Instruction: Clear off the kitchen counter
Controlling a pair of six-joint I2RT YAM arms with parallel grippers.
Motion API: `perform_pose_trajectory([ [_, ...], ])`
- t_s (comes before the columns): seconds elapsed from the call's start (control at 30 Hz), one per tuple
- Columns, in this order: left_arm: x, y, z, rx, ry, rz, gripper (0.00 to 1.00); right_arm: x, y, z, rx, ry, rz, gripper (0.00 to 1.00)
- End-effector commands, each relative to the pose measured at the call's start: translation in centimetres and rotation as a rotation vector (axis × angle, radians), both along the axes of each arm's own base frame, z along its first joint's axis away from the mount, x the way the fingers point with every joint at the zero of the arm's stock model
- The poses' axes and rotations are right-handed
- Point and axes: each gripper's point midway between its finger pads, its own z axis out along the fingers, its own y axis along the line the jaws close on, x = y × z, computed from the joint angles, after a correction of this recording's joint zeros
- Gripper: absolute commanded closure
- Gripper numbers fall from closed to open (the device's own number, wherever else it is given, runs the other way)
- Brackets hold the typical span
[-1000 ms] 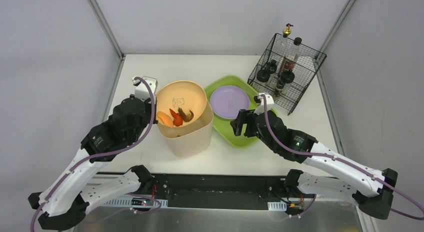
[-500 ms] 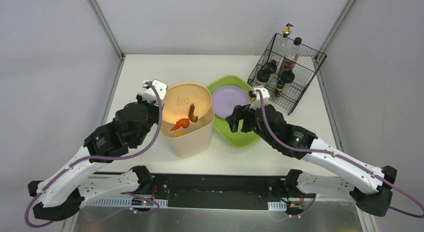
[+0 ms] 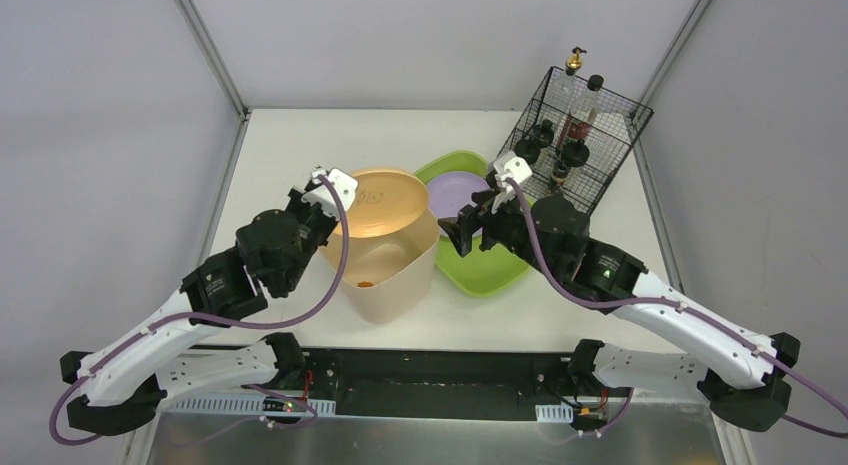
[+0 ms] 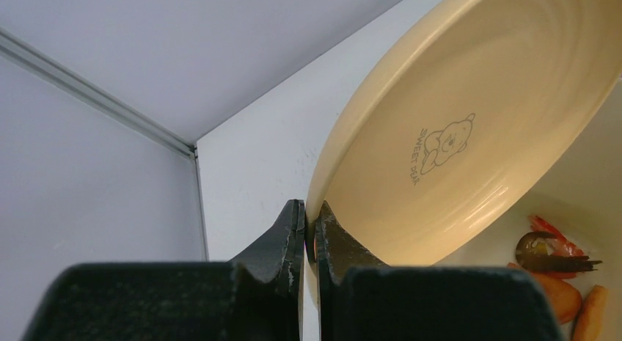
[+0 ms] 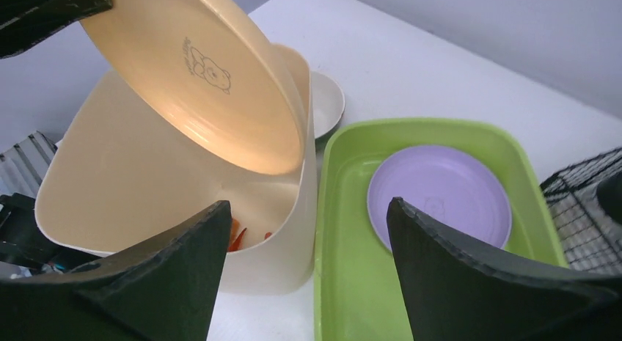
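The left gripper [image 4: 306,220] is pinched tight on the rim of a round cream plastic plate with a small bear print [image 4: 455,136]; its jaws are nearly together with only the thin rim between them. It holds the plate at the plate's left edge, tilted steeply, with the printed face turned partly up, over the mouth of a tall cream plastic bin [image 3: 395,285]. The plate's face looks bare. Orange and dark food scraps [image 4: 554,268] lie at the bottom of the bin, under the plate's low edge.

The right gripper [image 5: 306,209] is spread wide and holds nothing. It hangs just right of the bin, above the near left end of a lime-green rectangular plastic tray [image 5: 345,282]. A round lilac plate [image 5: 440,198] lies flat in the tray's far half. A small white dish [image 5: 326,99] shows on the far side of the bin.

All of this stands on the kitchen counter [image 3: 300,145], the white tabletop, which runs bare to the far left, with a black wire basket of bottles [image 3: 580,145] at the far right.

The scraping looks done. The tray lies to the right of the held plate, touching or just beside the bin. The right arm is nearer the tray, but the left has the plate, so it would need levelling and carrying right across the bin onto the lilac plate.
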Motion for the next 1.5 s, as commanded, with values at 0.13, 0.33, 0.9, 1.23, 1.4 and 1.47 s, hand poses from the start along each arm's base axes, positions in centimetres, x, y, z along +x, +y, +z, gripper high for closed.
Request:
perform_pose_trajectory([
  [0.13,-1.1,0.7,4.1,-0.115,-0.109,-0.056,1.00,0.3,2.4,5.9,0.041,-0.247,0.124,0.19],
  [0.33,-2.6,1.7,5.2,-0.184,-0.084,-0.101,1.00,0.2,4.2,7.0,0.023,-0.315,0.203,0.19],
  [0.9,-5.4,-0.2,5.7,-0.338,0.043,-0.276,1.00,-1.6,7.8,9.8,0.147,-0.312,0.364,0.35],
  [1.23,-5.7,-0.2,5.9,-0.370,0.082,-0.269,1.00,-1.6,6.6,9.2,0.189,-0.283,0.316,0.86],
  [1.4,-6.2,-0.3,7.1,-0.415,0.081,-0.295,0.77,-1.4,5.9,9.8,0.228,-0.259,0.273,1.00],
  [1.47,-6.3,-0.3,7.3,-0.426,0.081,-0.299,0.62,-1.1,5.4,10.2,0.248,-0.251,0.236,1.00],
])
